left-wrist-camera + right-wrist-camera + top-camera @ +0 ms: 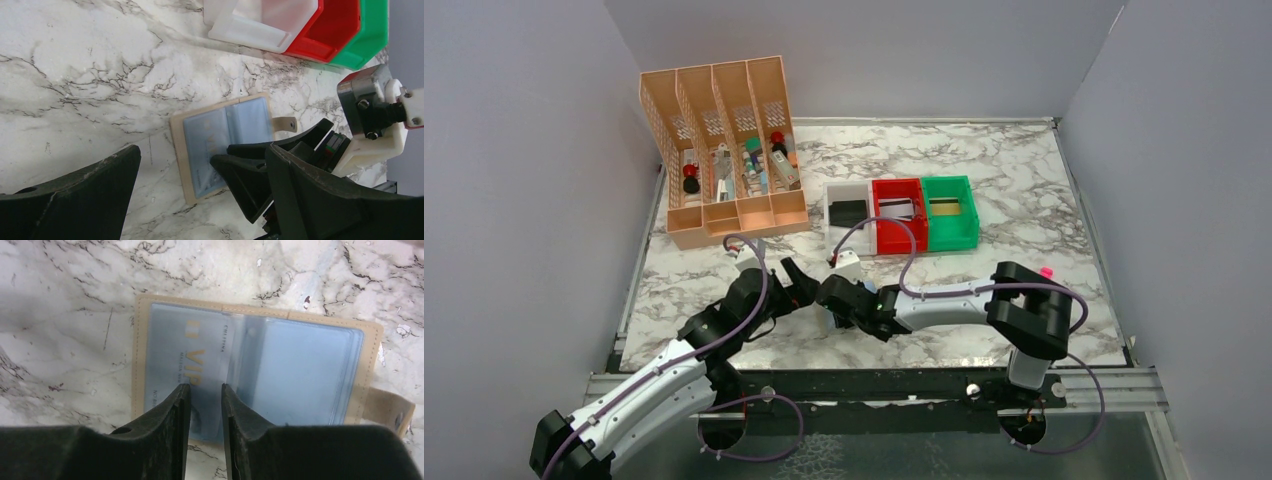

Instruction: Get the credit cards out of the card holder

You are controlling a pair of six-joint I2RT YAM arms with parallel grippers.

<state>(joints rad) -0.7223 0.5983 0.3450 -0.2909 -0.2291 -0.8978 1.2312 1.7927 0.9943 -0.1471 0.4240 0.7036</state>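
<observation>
Fingertips of the right pincer point(205, 387) stand a narrow gap apart, pinching nothing that I can see, poised over one pocket of the card holder point(310, 365). The holder lies open and flat, lining up, on the tabletop point(1024, 200), close to the near edge and about midway along it. One credit card point(192, 357) with gold lettering sits inside a clear pocket right under those tips. The other pocket looks empty, though I cannot be sure. My left pincer point(202, 150) hangs spread wide well above the tabletop, to the left of the holder, touching nothing.

I judge the step in hand to be drawing that card out. I cannot tell which side the pocket opens on, so I would find the mouth first, then catch the card itself and not the film. The left pincer should press down a bare part of the holder so it neither slides nor lifts, and the pull should be slow and along the pocket.

Farther back the white bin point(836, 192), red bin point(921, 215) and green bin point(972, 215) stand in a row, and an orange organiser point(724, 215) stands towards the far left corner.
</observation>
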